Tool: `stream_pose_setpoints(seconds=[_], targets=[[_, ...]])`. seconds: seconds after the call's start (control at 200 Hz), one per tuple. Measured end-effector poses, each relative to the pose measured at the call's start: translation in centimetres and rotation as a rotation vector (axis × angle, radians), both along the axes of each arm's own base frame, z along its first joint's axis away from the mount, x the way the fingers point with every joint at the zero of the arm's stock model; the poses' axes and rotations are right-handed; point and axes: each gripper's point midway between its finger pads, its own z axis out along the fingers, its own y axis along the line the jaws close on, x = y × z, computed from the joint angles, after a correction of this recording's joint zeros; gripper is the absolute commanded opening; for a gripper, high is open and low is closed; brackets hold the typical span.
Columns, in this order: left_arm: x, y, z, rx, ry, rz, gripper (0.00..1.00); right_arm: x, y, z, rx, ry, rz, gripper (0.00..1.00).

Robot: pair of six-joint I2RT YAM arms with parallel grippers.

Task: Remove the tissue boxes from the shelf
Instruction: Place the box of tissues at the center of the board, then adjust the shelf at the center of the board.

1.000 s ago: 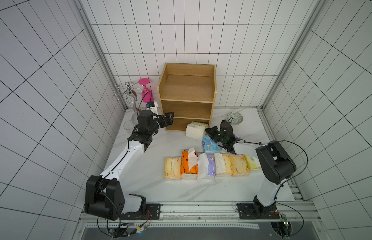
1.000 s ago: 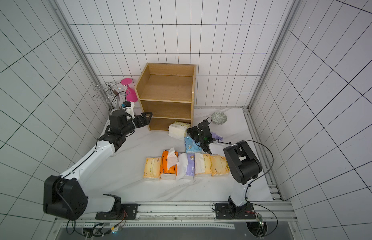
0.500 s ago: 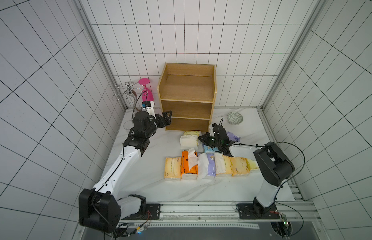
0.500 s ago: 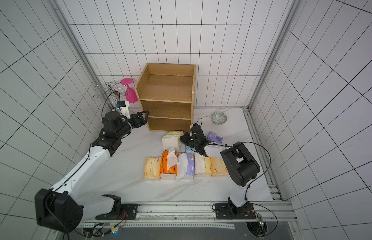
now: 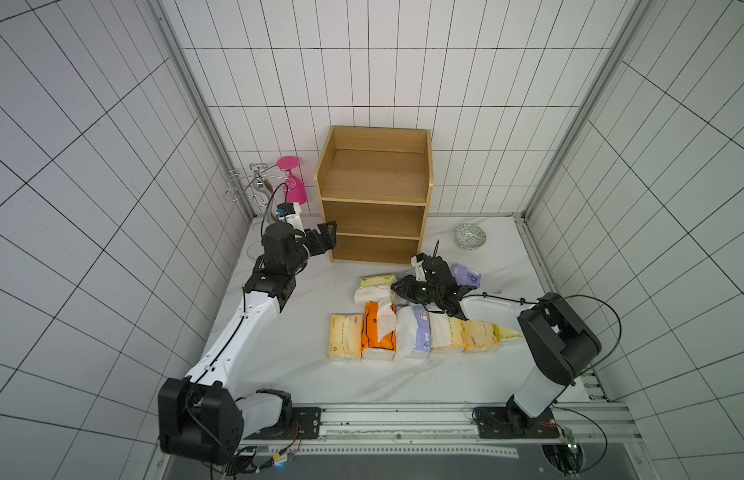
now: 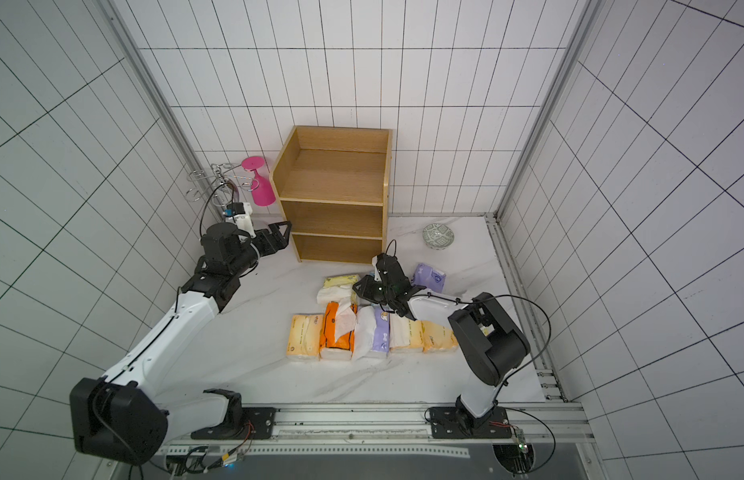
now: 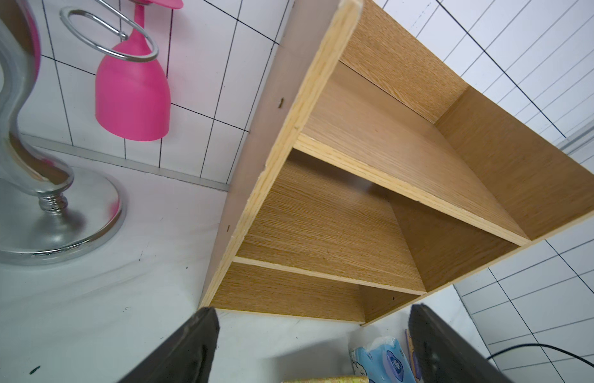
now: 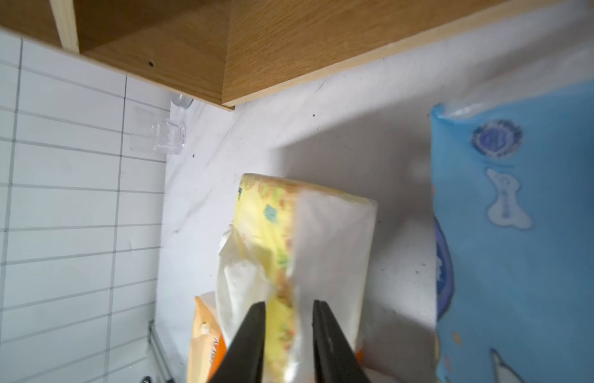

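The left arm (image 5: 237,332) stretches from the front edge of the tabletop (image 5: 304,374) toward its back-left corner. The left hand (image 5: 328,237) hangs above the surface, its fingers (image 7: 189,348) spread wide. The right arm (image 5: 493,313) rises at the front-right corner, folds at a high elbow and runs low toward the middle. The right hand (image 5: 397,289) points toward the left edge, fingers (image 8: 254,335) a narrow gap apart, grip unclear.
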Motion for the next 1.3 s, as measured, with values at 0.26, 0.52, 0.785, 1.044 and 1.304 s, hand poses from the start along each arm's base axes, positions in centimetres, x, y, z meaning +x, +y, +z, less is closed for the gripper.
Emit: stream_pose_setpoints(seconds=[0.26,0.52,0.785,1.044,1.304], targets=[[2.9,2.2,-2.1,-0.059,0.026,0.042,0.98,-0.2,-2.4,3.4,-0.052,-0.083,-0.018,0.54],[6.4,0.9,-2.1,-0.080,-0.042,-0.028,0.98,1.6,-8.5,9.3,-0.034,-0.219,-0.140,0.56],[8.9,-0.3,-2.8,-0.074,-0.078,-0.097,0.98,0.0,-13.3,12.5,-0.062,-0.332,-0.182,0.60],[10.0,-2.4,-2.9,-0.057,-0.100,-0.142,0.98,-2.1,-18.1,13.3,-0.147,-0.411,-0.251,0.83],[9.8,-4.1,-3.3,0.018,-0.117,-0.103,0.98,-3.5,-22.8,13.6,-0.246,-0.450,-0.361,0.93]])
